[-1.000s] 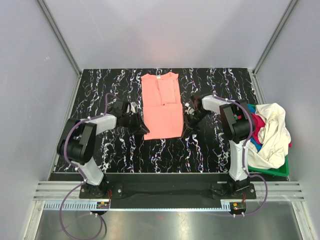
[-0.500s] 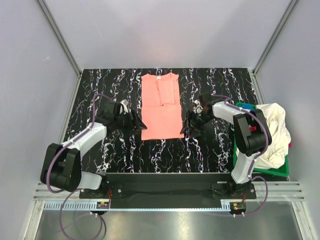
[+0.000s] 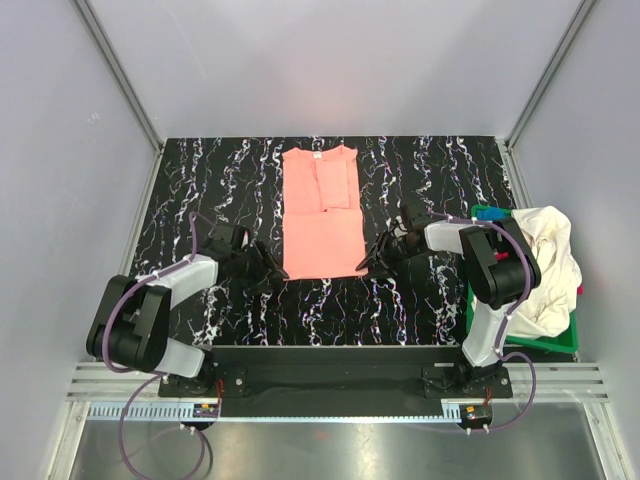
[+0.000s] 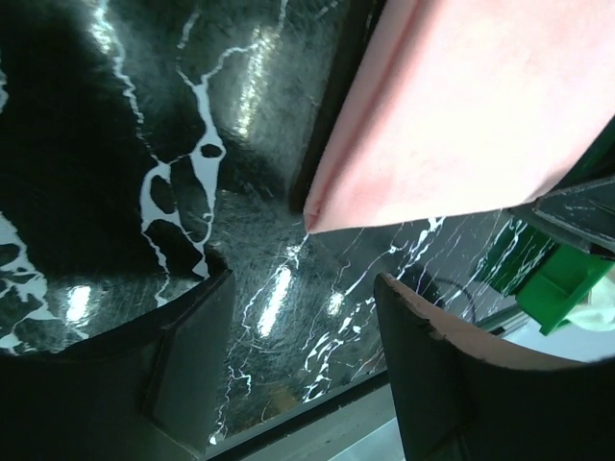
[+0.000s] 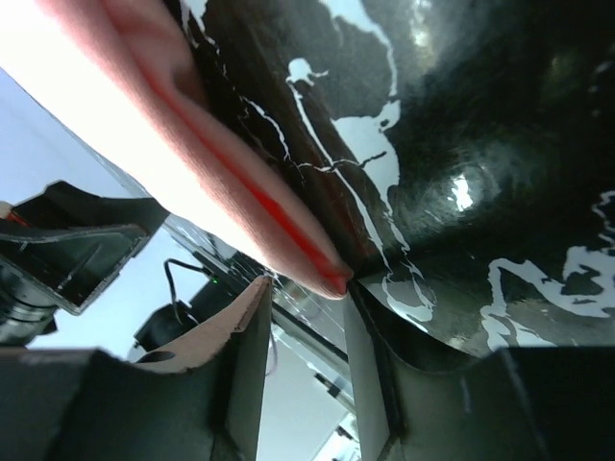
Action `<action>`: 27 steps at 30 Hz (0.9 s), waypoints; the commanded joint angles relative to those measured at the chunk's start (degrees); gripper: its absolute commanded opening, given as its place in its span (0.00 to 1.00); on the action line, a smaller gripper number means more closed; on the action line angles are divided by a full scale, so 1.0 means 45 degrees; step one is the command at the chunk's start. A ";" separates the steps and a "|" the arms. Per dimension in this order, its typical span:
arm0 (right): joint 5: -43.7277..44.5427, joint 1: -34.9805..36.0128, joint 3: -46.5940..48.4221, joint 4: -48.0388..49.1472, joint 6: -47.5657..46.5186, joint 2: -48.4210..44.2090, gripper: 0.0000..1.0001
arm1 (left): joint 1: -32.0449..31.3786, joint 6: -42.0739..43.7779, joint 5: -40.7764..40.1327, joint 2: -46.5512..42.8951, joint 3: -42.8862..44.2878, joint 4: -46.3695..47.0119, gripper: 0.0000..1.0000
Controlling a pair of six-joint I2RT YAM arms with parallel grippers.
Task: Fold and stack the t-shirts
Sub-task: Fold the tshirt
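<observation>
Showing a small white neck label [image 3: 314,153] at the far, collar end of the salmon-pink t-shirt [image 3: 322,215]; too small for reading any print.

Lying folded into a narrow strip in the middle of the table [image 3: 200,180], collar end far, hem end near, flat on the surface.

Heaping the other t-shirts in the green basket [image 3: 545,345] at the right table edge: cream-white t-shirt [image 3: 545,260] on top and draping over the rim, blue t-shirt [image 3: 494,213] peeking out at the far corner, a sliver of magenta t-shirt [image 3: 578,289] showing at the right side.

Holding the left gripper [image 3: 268,266] low over the table, just beside the near left corner of the salmon-pink t-shirt. In the left wrist view, standing with fingers [image 4: 187,355] well apart, clamping nothing, the cloth corner lying just beyond the tips.

Holding the right gripper [image 3: 376,262] low at the near right corner. In the right wrist view, showing fingers [image 5: 240,365] parted by a narrow gap, the folded cloth corner sitting at the mouth of that gap beside one fingertip; touching or not, cannot tell.

Presenting a glossy black tabletop with white marble-like veining, reflecting bright light spots.

Enclosing the table with plain pale grey walls [image 3: 330,60] joined by aluminium frame bars [image 3: 120,70]; running a ribbed metal rail [image 3: 330,380] along the near edge, beneath both arm bases.
</observation>
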 commanded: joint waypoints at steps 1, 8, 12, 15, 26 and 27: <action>0.2060 0.0042 -0.0328 0.0395 0.0368 0.0149 0.44 | 0.0159 -0.0361 -0.0640 -0.0609 0.0211 -0.0131 0.66; 0.2881 0.0022 -0.0563 0.0472 0.0974 0.0109 0.45 | 0.0238 -0.0694 -0.0445 -0.0650 0.0074 0.0141 0.70; 0.2492 0.0022 -0.0271 0.0648 0.1014 0.0772 0.02 | 0.0257 -0.0850 -0.0464 -0.0221 0.0035 0.0512 0.70; 0.2219 0.0042 -0.0172 0.0746 0.0935 0.0774 0.00 | 0.0296 -0.1044 -0.0446 0.0345 -0.0062 0.1174 0.70; 0.1632 0.0042 -0.0524 0.0726 0.1091 -0.0065 0.00 | 0.0316 -0.1924 -0.0388 0.1635 0.0132 0.1529 0.62; 0.1554 0.0042 -0.0524 0.0726 0.1227 -0.0143 0.00 | 0.0316 -0.1944 -0.0367 0.1733 0.0229 0.1335 0.61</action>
